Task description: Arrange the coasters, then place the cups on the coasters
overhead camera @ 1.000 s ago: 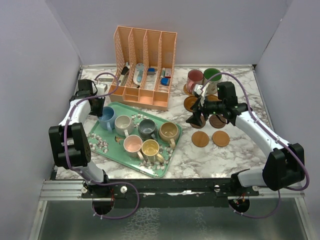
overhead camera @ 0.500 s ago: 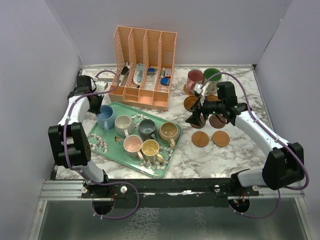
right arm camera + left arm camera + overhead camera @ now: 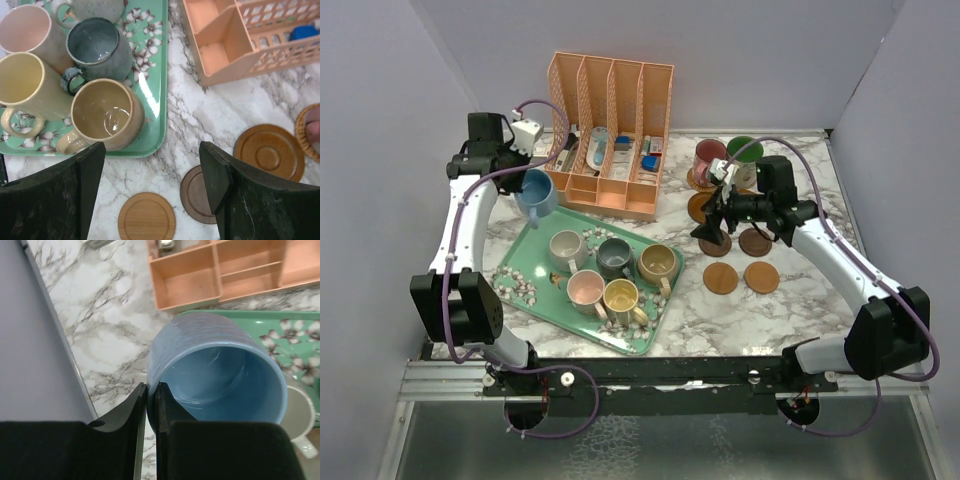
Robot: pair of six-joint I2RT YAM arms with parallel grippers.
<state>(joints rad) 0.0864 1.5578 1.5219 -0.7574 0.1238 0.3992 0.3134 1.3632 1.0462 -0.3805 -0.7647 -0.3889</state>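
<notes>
We note white marble-pattern tabletop (image 3: 740,315), grey veins running through it. Plain pale lavender-grey panels enclose it on three sides: back wall (image 3: 740,60), left wall (image 3: 380,150), right wall (image 3: 910,150). At near edge we see aluminium rail (image 3: 440,381), and below it dull speckled metal sheet (image 3: 650,440). Light soft, even across marble.

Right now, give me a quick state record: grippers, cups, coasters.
left gripper: shut on the rim of the blue mug, mug held in the air beside the tray
right gripper: open, empty, above the bare coasters
on tray: cream mug, grey-blue mug, tan mug, pink mug, yellow mug
back right: maroon mug, green mug
behind tray: orange organizer
</notes>
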